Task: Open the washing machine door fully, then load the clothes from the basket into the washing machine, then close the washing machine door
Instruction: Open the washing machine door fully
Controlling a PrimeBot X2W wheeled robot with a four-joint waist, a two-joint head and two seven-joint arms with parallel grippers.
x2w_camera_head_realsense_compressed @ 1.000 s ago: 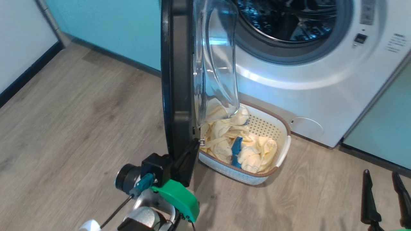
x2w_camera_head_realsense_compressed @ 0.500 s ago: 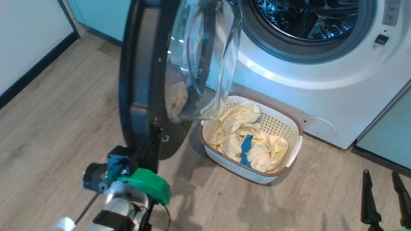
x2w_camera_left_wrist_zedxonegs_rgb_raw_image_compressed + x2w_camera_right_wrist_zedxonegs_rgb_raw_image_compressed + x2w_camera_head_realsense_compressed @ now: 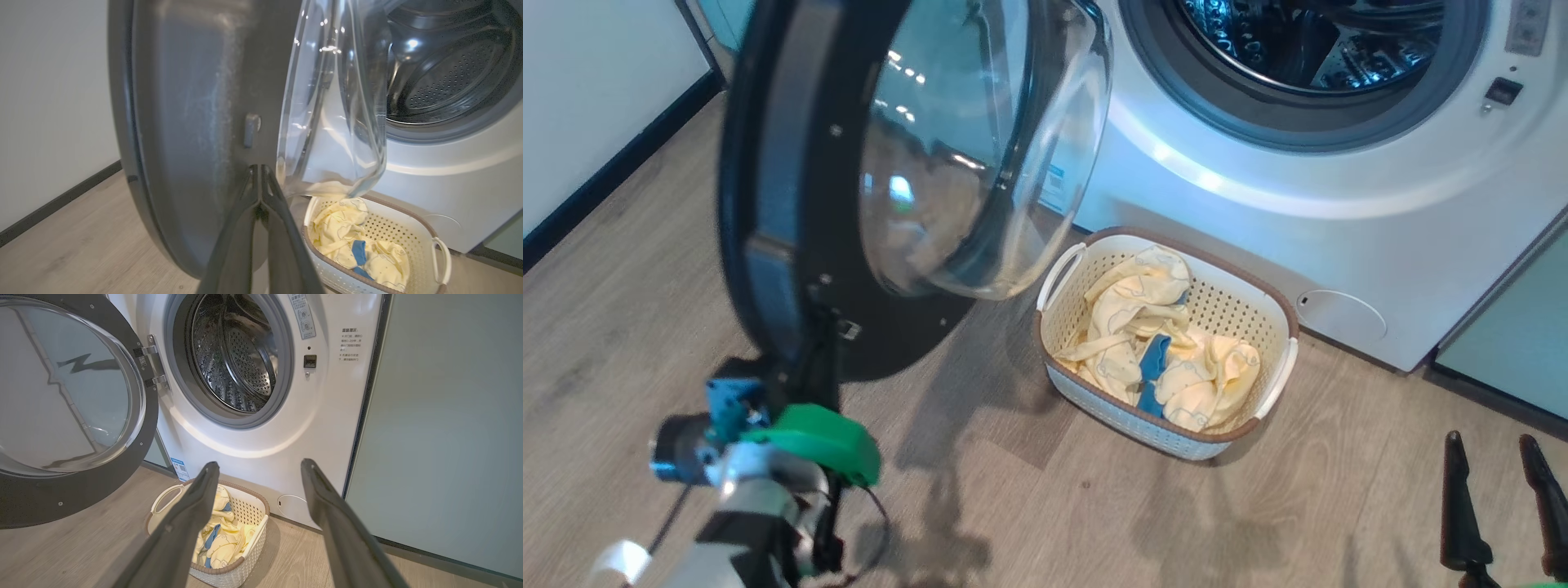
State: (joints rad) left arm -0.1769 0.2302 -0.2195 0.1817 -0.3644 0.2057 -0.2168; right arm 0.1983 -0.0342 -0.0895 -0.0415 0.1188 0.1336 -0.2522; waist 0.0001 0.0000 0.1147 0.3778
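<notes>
The washing machine (image 3: 1258, 220) stands with its steel drum (image 3: 1298, 49) exposed. Its black washing machine door (image 3: 768, 204) with the clear glass bowl hangs wide open to the left. My left gripper (image 3: 827, 331) is shut, empty, its tips resting against the door's inner face near the lower rim; in the left wrist view the left gripper (image 3: 258, 168) meets the door (image 3: 184, 102). The basket (image 3: 1127, 416) sits on the floor before the machine, holding pale yellow clothes (image 3: 1143, 318) and a blue piece. My right gripper (image 3: 1499, 457) stands open and empty at the lower right, well clear of the basket (image 3: 245, 510).
A pale green cabinet (image 3: 449, 416) adjoins the machine on the right. A white wall with a dark baseboard (image 3: 605, 171) runs along the left. Wooden floor (image 3: 1029, 506) lies open between both arms and the basket.
The door has swung further open to the left, uncovering the whole basket. My left gripper has gone left with its rim. The right gripper has stayed put.
</notes>
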